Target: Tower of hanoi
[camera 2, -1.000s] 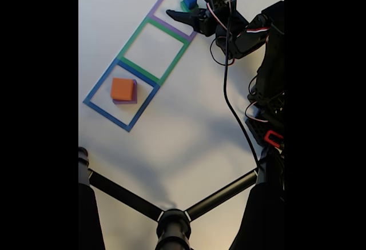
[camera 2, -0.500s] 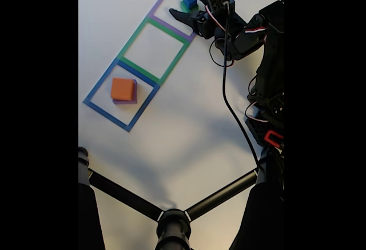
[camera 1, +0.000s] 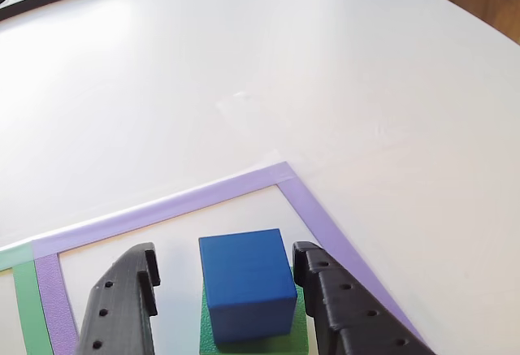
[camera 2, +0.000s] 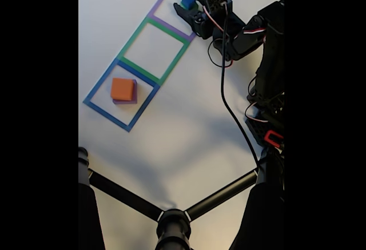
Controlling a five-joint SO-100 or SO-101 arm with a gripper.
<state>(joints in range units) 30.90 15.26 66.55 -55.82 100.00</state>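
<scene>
Between open pincer [camera 1: 227, 278] fingers, blue cube [camera 1: 246, 283]

Matt foam blue cube [camera 1: 247, 283], black plastic tool [camera 1: 229, 278] (perforated), smooth glossy white table [camera 1: 244, 71]

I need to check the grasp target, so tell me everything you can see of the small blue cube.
The blue cube looks like matte foam with slightly rounded edges, upright and intact. It sits on top of the green cube, inside the purple tape square. The open gripper straddles it, fingers on both sides; contact isn't clear.
</scene>
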